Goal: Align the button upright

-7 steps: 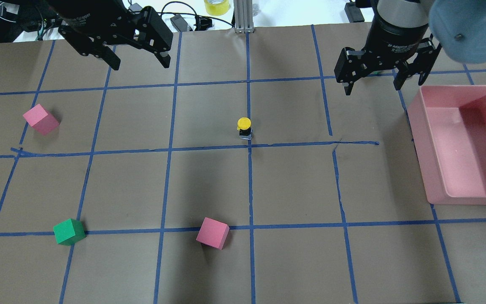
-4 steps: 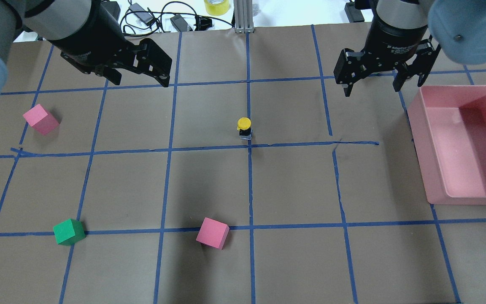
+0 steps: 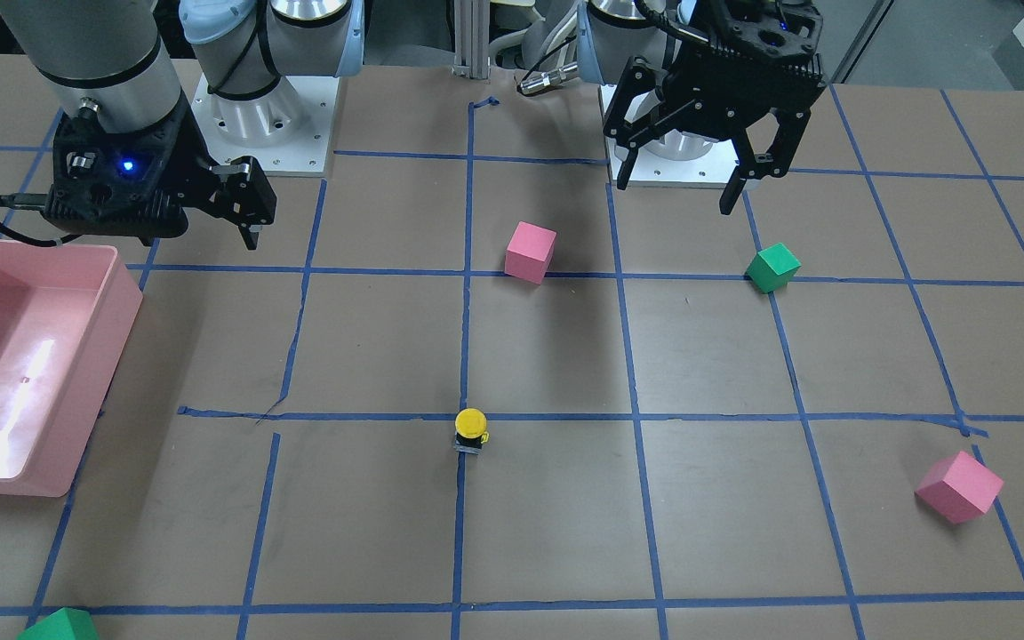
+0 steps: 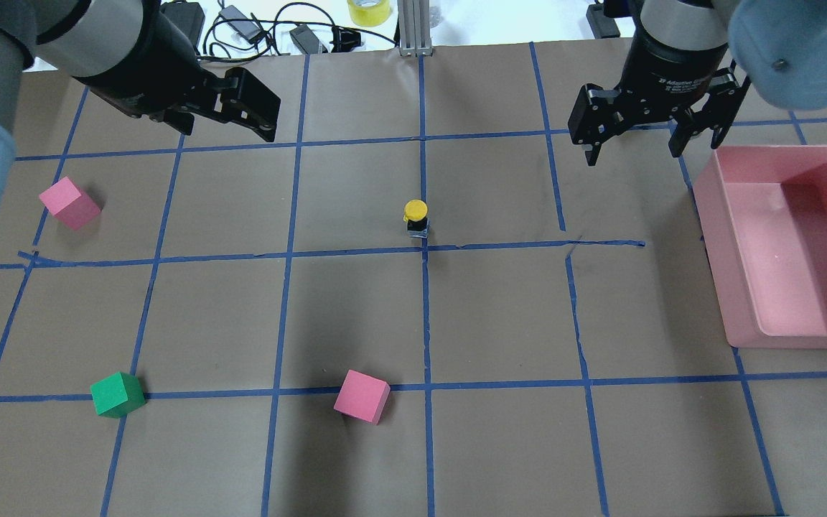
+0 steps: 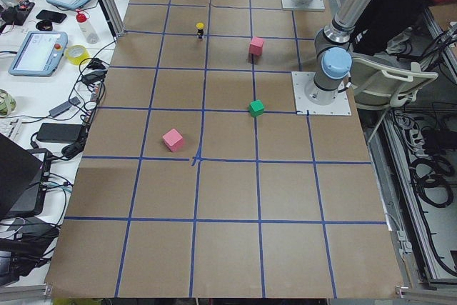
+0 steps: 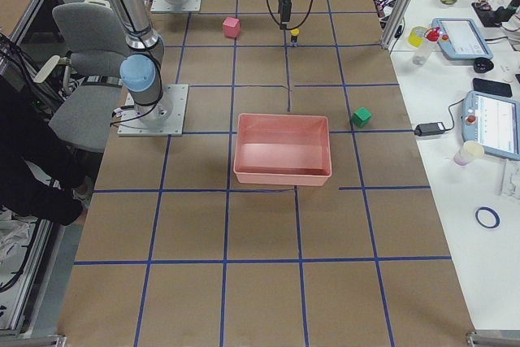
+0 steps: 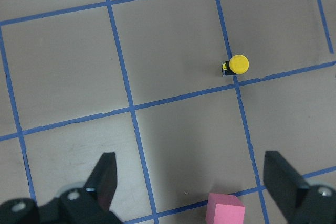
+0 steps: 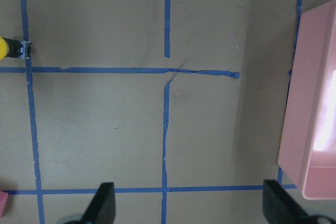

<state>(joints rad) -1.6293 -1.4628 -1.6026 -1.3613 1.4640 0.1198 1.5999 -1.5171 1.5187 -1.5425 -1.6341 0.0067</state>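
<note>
The button [image 4: 416,215] has a yellow cap on top and a black body. It stands upright by a blue tape crossing mid-table, free of both grippers. It also shows in the front view [image 3: 471,428], the left wrist view [image 7: 239,65] and at the left edge of the right wrist view [image 8: 10,48]. My left gripper [image 4: 223,122] is open and empty, hovering well off to the button's left [image 3: 676,191]. My right gripper [image 4: 632,152] is open and empty, hovering to the button's right, next to the bin.
A pink bin [image 4: 715,237] sits at the right edge of the table. One pink cube [image 4: 69,203] lies at the left, another pink cube [image 4: 362,396] at the front middle, and a green cube [image 4: 118,394] at the front left. A second green cube [image 6: 361,116] lies beyond the bin.
My left gripper has moved only slightly, turning a little while staying open. The right arm and the button have not moved.
</note>
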